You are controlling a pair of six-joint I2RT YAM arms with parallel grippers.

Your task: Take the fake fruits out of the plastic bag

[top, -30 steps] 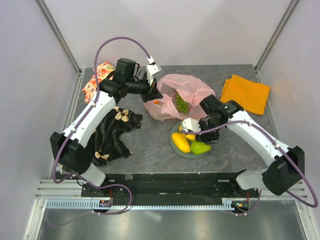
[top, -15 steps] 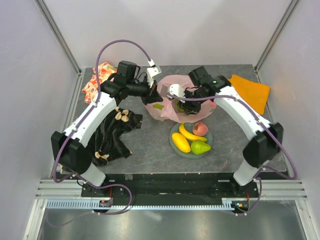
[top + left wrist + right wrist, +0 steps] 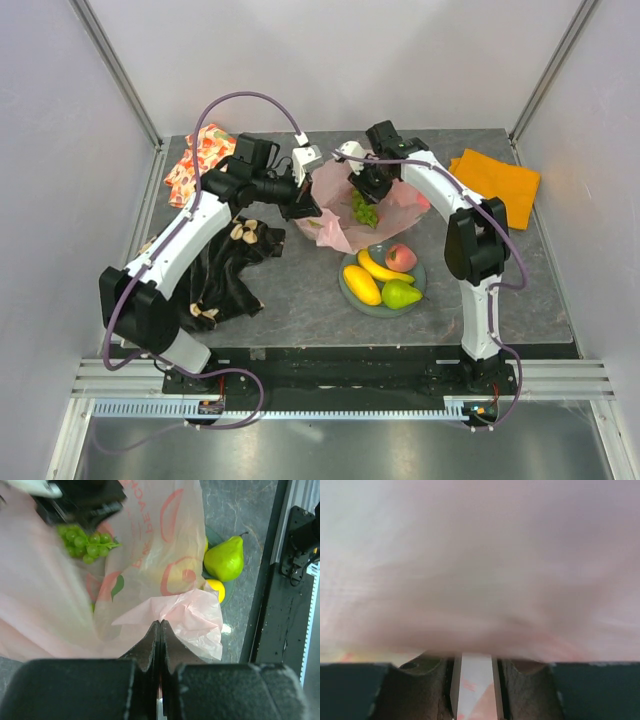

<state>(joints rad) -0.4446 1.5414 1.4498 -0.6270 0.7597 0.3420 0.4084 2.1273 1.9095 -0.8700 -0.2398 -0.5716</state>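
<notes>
- The plastic bag (image 3: 335,228) lies crumpled on the far middle of the table (image 3: 300,295). Its longer stretch runs across the table, left to right, and its near edge narrows to a point aimed at the plate (image 3: 421,281).
- A bunch of green grapes (image 3: 365,211) shows at the middle of the bag, with pink film around it. From the left wrist the grapes (image 3: 84,542) sit toward the upper left, behind a printed fold of the bag (image 3: 150,545).
- The left hand (image 3: 305,207) is at the bag's left edge. Its fingers (image 3: 150,647) are pressed together, pinching a bunched corner of the film.
- The right hand (image 3: 368,186) is over the bag's far side, just beyond the grapes; whether it touches them cannot be told.
- From its own wrist, the right hand (image 3: 473,672) has its fingers only narrowly apart, with pale, pink-marked film in the slit. Blurred pink fills the rest of that view, so I cannot tell if it is gripping anything.
- The bag therefore lies between the two hands, left hand on its edge, right hand above.
- Just near of the bag, the plate carries a banana (image 3: 385,268), a mango (image 3: 361,285), a pear (image 3: 401,295) and a peach (image 3: 401,257).
- Farther out lie an orange cloth (image 3: 495,185) at far right, a floral fabric (image 3: 195,160) at far left and a dark cloth (image 3: 225,270) under the left arm.
</notes>
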